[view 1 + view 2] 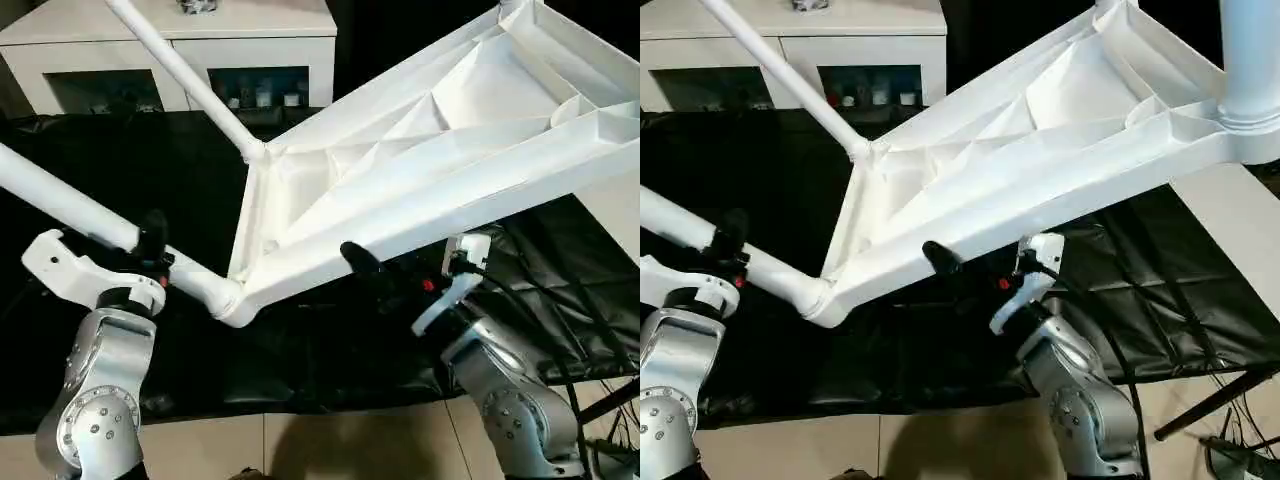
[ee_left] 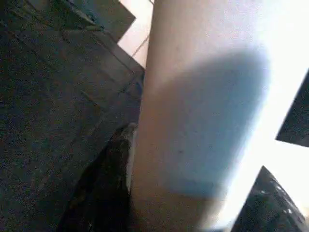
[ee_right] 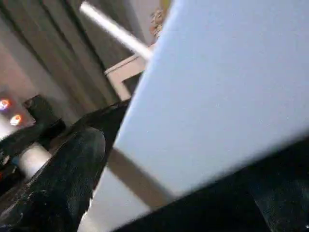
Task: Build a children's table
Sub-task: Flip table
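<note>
Left eye view: I am clasping my left fingers (image 1: 152, 243) around a fitted leg (image 1: 70, 205) beside the tabletop (image 1: 420, 170), right fingers (image 1: 362, 262) spread at its edge, readying to turn it upright.

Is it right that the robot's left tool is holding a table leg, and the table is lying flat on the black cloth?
Not quite. The left tool does hold a table leg, but the tabletop is not lying flat. The left eye view shows it tilted up, ribbed underside facing the camera, its low corner near the black cloth and the far end raised.
</note>
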Robot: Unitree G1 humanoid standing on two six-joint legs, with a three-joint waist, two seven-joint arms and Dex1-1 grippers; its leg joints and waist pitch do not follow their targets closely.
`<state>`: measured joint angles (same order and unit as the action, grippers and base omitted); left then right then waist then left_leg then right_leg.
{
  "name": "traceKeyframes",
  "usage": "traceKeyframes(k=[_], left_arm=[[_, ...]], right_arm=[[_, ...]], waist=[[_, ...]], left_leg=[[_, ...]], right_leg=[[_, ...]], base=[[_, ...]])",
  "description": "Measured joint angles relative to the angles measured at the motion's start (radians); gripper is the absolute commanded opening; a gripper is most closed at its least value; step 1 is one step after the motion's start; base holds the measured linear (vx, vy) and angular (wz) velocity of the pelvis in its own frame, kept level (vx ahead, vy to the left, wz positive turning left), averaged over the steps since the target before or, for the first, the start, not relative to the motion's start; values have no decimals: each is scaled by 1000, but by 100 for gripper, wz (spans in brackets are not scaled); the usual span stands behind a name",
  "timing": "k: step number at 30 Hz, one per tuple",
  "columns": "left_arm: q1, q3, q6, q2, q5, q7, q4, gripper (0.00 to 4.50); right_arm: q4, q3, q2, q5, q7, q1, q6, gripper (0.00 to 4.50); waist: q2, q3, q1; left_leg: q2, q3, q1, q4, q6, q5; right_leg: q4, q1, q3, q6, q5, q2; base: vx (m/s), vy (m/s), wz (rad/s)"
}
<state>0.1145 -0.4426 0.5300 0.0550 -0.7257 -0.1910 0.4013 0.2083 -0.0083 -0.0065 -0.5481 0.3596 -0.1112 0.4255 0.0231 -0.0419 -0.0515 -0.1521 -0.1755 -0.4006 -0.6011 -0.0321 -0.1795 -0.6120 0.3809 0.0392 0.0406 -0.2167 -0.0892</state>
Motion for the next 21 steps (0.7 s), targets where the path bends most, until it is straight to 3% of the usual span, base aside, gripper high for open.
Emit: traceKeyframes(k=[3, 7, 10, 17, 21], left_arm=[[1, 6, -3, 0, 12, -6, 0, 196], [1, 14, -18, 0, 30, -19, 0, 196], [1, 18, -39, 0, 48, -27, -1, 196], [2, 23, -73, 0, 82, -32, -4, 196], [0, 36, -90, -2, 111, -32, -6, 196]], right_arm=[[-37, -62, 42, -21, -99, -78, 7, 450], [-103, -154, 80, -104, -193, -163, 20, 450], [-108, -190, 96, -133, -225, -183, 26, 433], [-141, -226, 118, -167, -291, -221, 55, 373], [-176, -241, 112, -189, -337, -251, 111, 335]], waist=[[0, 1, 4], [2, 2, 10], [2, 2, 11], [2, 2, 15], [3, 3, 17]], left_leg=[[0, 0, 0, 0, -1, 1], [0, 0, 1, 0, -2, 1], [0, 0, 0, 0, -2, 1], [-1, -1, -1, 0, -2, 1], [-1, -1, 0, 0, -2, 1]], right_leg=[[0, 0, 0, 0, 0, 0], [0, 0, 0, 1, 2, 0], [-1, 1, 0, 1, 2, 0], [0, 2, 0, -4, 5, 0], [0, 1, 0, -3, 5, 0]], base=[[0, 0, 0], [0, 0, 0], [0, 0, 0], [0, 0, 0], [0, 0, 0]])
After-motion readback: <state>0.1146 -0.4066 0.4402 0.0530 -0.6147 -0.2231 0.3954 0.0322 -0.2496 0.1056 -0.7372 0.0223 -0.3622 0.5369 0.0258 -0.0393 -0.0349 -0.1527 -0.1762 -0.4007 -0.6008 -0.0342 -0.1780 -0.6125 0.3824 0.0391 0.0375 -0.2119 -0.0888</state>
